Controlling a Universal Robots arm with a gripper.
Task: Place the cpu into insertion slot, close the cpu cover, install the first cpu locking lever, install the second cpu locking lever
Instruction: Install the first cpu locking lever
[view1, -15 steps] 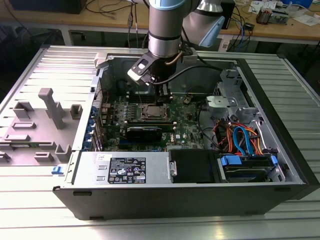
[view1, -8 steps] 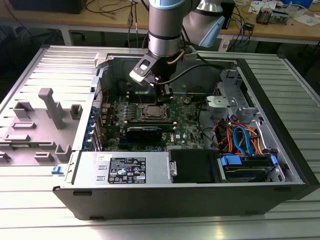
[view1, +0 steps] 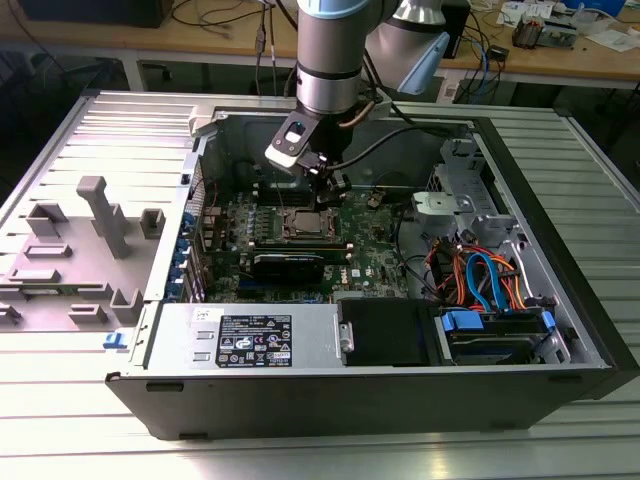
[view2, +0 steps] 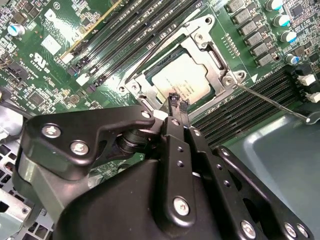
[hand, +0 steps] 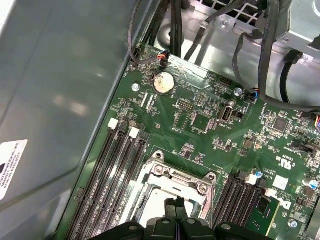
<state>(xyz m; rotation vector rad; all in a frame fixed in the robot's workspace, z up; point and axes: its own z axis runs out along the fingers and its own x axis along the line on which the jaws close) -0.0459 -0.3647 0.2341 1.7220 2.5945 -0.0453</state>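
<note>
My hand (view2: 176, 102) hangs low over the motherboard inside the open computer case (view1: 560, 300). Its two fingers are pressed together with nothing between them, and the tips sit just at the edge of the insertion slot (view2: 131, 86). In the first wrist view the hand (hand: 175, 204) shows the same way, tips together above the socket.

The cpu (view2: 182, 82) lies flat in the slot, silvery top up. The cpu cover (view2: 212, 65) looks to be folded down around it, the chip showing through its window. One thin locking lever (view2: 270, 101) sticks out from the socket's corner across the memory slots (view2: 125, 35); I can't tell whether it is latched.

I judge the chip to be light, rigid and easily damaged on its underside, so it should be taken only by its edges and never pressed on top. The cover is thin, stiff sheet metal on a hinge, best pushed near its free edge. The lever is springy wire, slippery and narrow, so I'd take hold near its far end.
</note>
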